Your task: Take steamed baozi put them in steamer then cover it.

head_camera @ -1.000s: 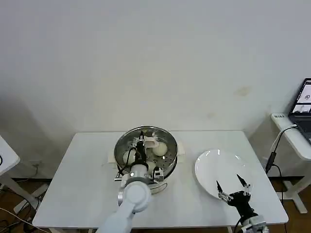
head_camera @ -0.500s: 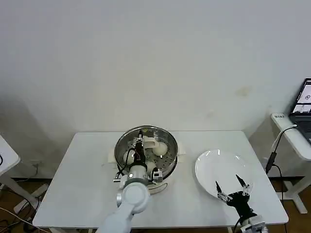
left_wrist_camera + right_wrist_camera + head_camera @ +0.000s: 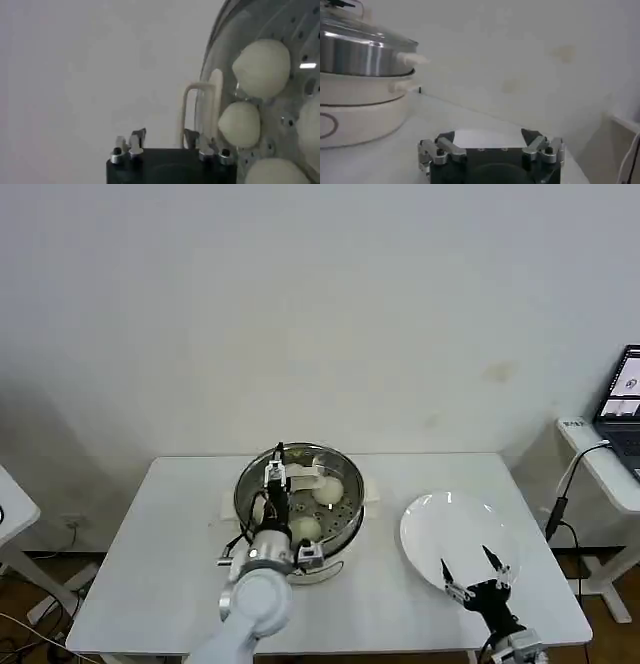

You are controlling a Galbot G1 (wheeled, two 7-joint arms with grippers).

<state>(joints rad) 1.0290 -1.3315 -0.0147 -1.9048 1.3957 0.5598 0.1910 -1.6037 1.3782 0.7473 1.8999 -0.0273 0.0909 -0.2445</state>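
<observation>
The steamed baozi sit inside the steamer, cream-white and round on its perforated tray floor; from where I stand I count one bun toward the far side, another nearer the front, and the left wrist view shows at least three clustered near the rim, with a fourth possibly just cut off at the edge. The steamer itself, shiny steel on a white base, stands on the white worktop at about its middle.

The left end effector hangs right above the steamer's left half, fingers pointing away from the robot, with the farther bun just off to its right. Its fingers stand apart with nothing between them (the pale steamer handle shows past them in the wrist view, close but not gripped).

Well off to the right, the right end effector hovers low over the near edge of the flat white plate, which lies bare on the worktop beside the steamer. Its fingers are spread wide and empty. From that arm's own camera the steamer stands some way ahead, steel wall above the white base.
</observation>
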